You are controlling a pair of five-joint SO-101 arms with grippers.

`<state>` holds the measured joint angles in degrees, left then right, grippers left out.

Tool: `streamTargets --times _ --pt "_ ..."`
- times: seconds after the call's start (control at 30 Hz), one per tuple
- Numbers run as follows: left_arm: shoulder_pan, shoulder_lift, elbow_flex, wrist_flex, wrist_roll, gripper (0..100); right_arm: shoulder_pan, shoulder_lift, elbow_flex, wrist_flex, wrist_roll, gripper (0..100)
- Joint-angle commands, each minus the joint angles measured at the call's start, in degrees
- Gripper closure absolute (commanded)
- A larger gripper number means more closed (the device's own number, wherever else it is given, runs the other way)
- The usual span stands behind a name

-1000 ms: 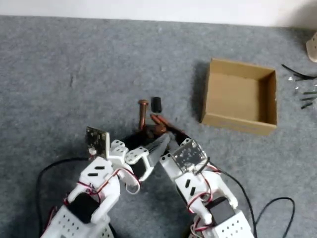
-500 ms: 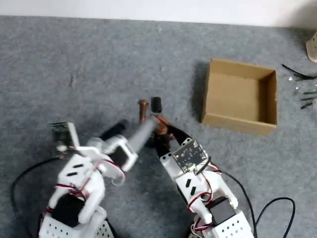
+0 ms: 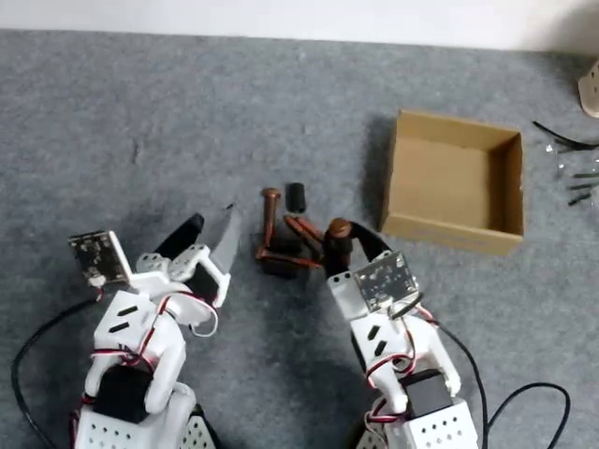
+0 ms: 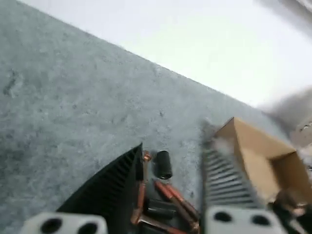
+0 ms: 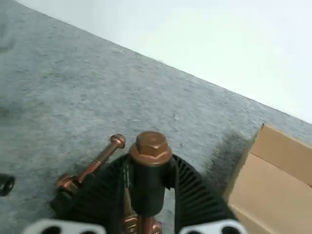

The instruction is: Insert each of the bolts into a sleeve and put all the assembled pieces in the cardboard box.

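Observation:
My right gripper (image 3: 339, 247) (image 5: 148, 181) is shut on a black sleeve (image 5: 146, 187) with a copper bolt head (image 5: 150, 147) (image 3: 338, 227) standing out of its top, held upright just right of the pile. Loose copper bolts (image 3: 281, 236) (image 4: 168, 195) lie crossed on the grey carpet, with a black sleeve (image 3: 296, 196) (image 4: 162, 165) just behind them. My left gripper (image 3: 206, 236) (image 4: 170, 192) is open and holds nothing, left of the pile. The cardboard box (image 3: 456, 182) (image 4: 263, 161) (image 5: 280, 168) stands open to the right and looks bare inside.
Black cable ties (image 3: 573, 168) and a pale object (image 3: 590, 89) lie at the far right edge. A white wall borders the carpet at the back. Open carpet stretches across the left and back of the table.
The left arm has swung back to the left, away from the pile, and its gripper is still open. The right gripper has shifted right with the sleeved bolt upright in it.

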<state>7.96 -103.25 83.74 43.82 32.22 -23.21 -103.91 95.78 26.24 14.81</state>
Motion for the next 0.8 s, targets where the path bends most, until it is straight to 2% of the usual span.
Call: streamTargets --times 0.0,0.17,0.3,0.37,0.5,0.6,0.77 --pt "-1.0 -0.3 -0.2 -0.5 -6.0 100 1.8 -0.7 7.5 -2.6 -0.7 99.2" --pt "-1.2 -0.4 1.3 -0.5 -9.8 99 3.4 -0.5 7.5 -2.4 -0.7 99.2" --pt "-1.2 0.1 1.3 -0.3 -15.4 99 5.2 -0.3 7.5 -2.2 -0.7 99.2" --pt "-1.3 0.1 1.3 -0.1 -20.9 99 5.9 -0.4 7.6 -1.1 -0.7 99.2" --pt "-0.7 0.1 2.1 3.5 -37.9 99 7.8 -0.7 7.6 -0.3 -0.8 99.3" --pt "-0.3 0.1 3.4 3.3 -39.2 99 10.4 -0.7 7.6 -0.5 -4.1 99.3" --pt "-0.3 0.0 6.7 1.7 -39.6 99 13.8 -0.6 7.4 -0.7 -3.1 99.3"
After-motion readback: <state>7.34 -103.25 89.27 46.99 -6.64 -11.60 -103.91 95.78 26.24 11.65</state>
